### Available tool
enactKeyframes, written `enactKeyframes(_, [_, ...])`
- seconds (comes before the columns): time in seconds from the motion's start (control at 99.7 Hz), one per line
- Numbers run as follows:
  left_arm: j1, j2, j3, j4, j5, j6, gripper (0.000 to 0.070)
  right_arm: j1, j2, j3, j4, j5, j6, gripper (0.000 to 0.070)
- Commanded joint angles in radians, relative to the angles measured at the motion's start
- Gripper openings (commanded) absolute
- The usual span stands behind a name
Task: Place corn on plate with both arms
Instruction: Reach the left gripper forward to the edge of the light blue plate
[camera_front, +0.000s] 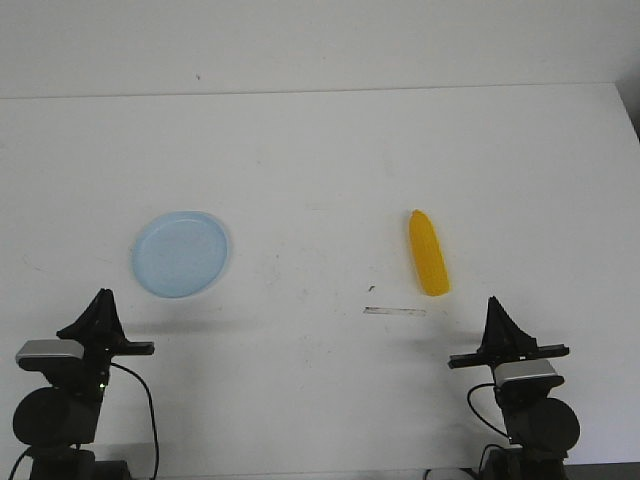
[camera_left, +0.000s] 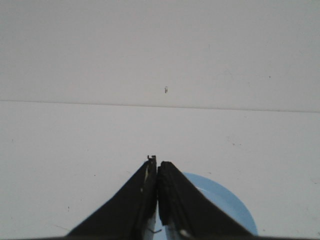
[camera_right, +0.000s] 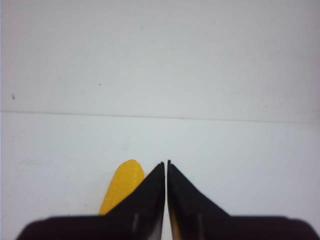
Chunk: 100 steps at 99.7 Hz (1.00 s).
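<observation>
At lower left the left gripper (camera_front: 99, 296) is closed and empty, just below the plate (camera_front: 180, 254). Right of centre lies the corn (camera_front: 428, 254), untouched. At lower right the right gripper (camera_front: 494, 304), closed and empty, stays still while the left gripper moves first.

corn (camera_front: 428, 254): 1 | plate (camera_front: 181, 254): 1 | arms: 2, left arm (camera_front: 75, 365) and right arm (camera_front: 522, 375) | table (camera_front: 320, 160): 1
</observation>
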Motion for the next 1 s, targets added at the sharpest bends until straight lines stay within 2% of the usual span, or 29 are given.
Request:
enactKeyframes(0.0, [0.000, 0.053, 0.047, 0.015, 0.000, 0.013, 0.0001, 0.000, 0.000, -0.002, 0.010, 0.000, 0.014, 0.0005])
enactKeyframes(0.411, [0.005, 0.536, 0.301, 0.002, 0.000, 0.013, 0.0002, 0.000, 0.000, -0.002, 0.010, 0.000, 0.014, 0.0005])
enactKeyframes(0.642, [0.036, 0.793, 0.521, -0.250, 0.001, 0.001, 0.0002, 0.000, 0.000, -0.002, 0.010, 0.000, 0.014, 0.0005])
enactKeyframes(0.822, [0.091, 0.945, 0.685, -0.485, 0.005, -0.155, 0.0002, 0.000, 0.000, -0.002, 0.010, 0.000, 0.014, 0.0005])
enactKeyframes(0.993, [0.183, 1.073, 0.796, -0.697, 0.119, -0.171, 0.0001, 0.000, 0.000, -0.002, 0.010, 0.000, 0.014, 0.0005])
